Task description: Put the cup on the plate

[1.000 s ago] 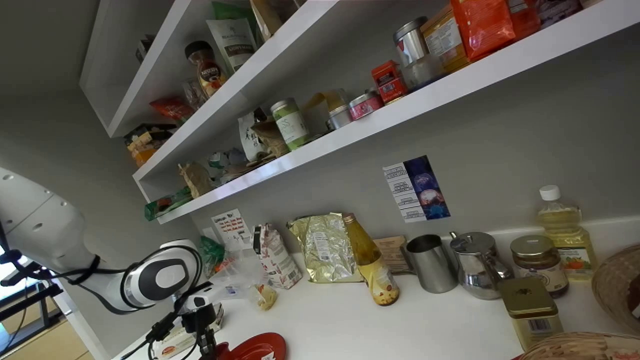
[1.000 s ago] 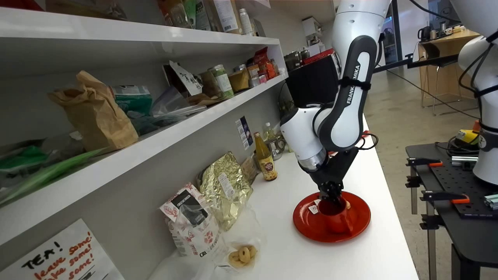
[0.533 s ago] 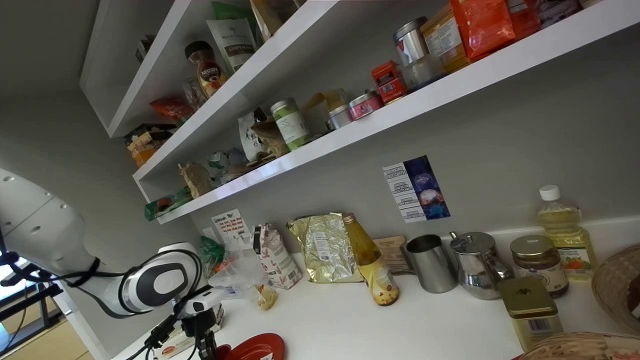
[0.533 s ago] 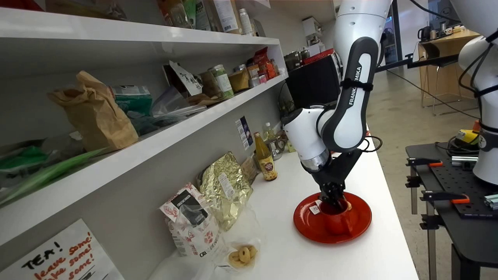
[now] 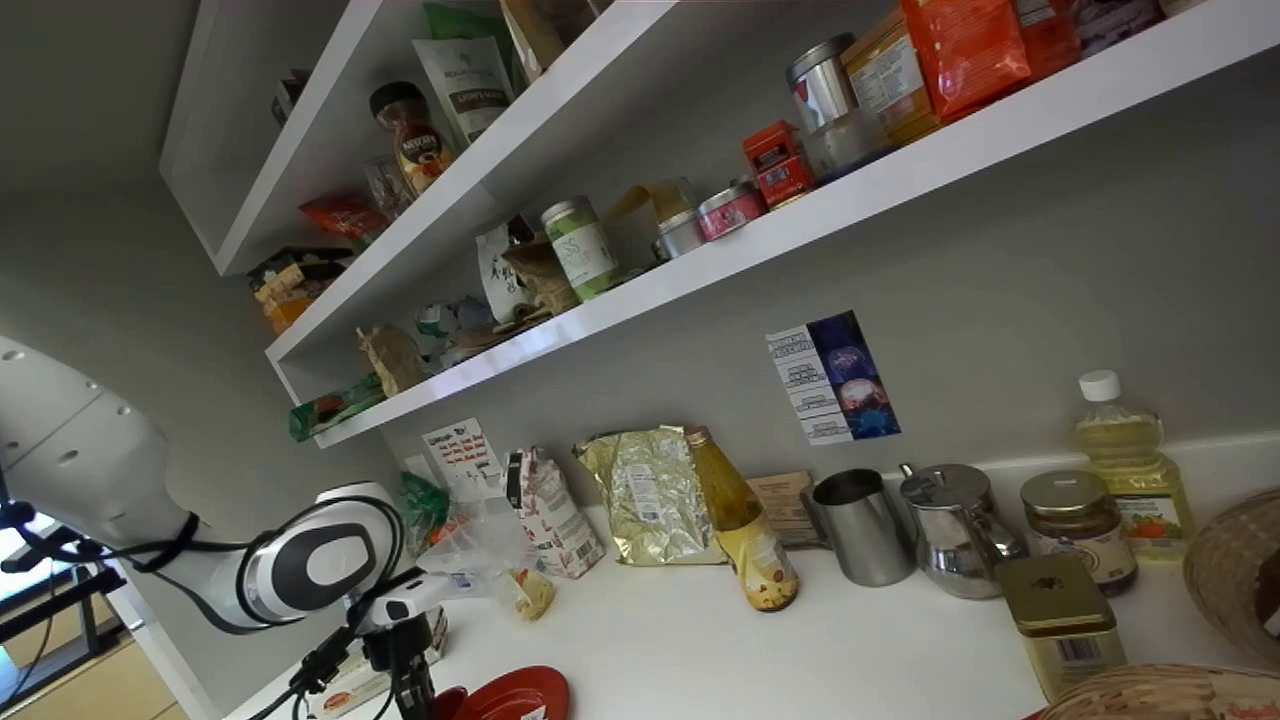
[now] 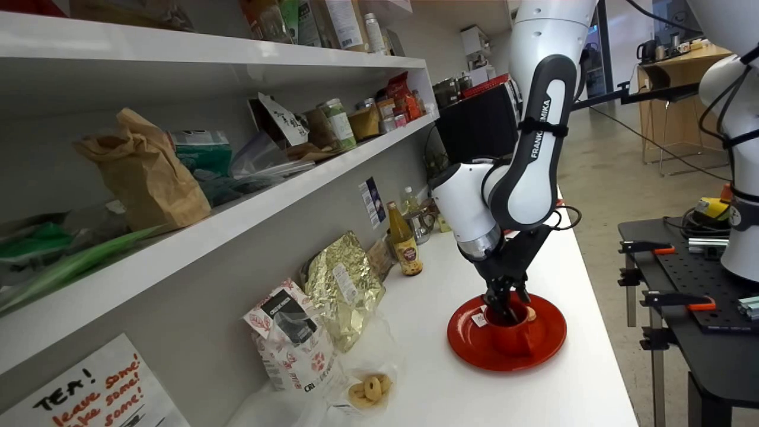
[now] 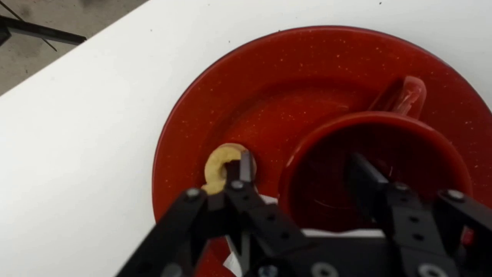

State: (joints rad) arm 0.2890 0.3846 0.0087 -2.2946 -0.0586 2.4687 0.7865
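Observation:
The red cup stands on the round red plate, toward the middle of it. From above, the wrist view shows the cup's mouth with its handle toward the upper right, over the plate. My gripper is open and straddles the cup's wall. One finger reaches inside the cup; the other finger is outside, with a gap to the rim. Nothing is pinched between them. In an exterior view the gripper partly covers the cup, and the frame edge cuts off the plate.
Pale ring-shaped snacks and a white paper tag also lie on the plate. A bag of rings, a gold foil bag and a yellow bottle stand along the wall, under a shelf.
My fingers have spread apart and let go of the cup's wall. The cup has stayed on the plate, and the arm has shifted only slightly.

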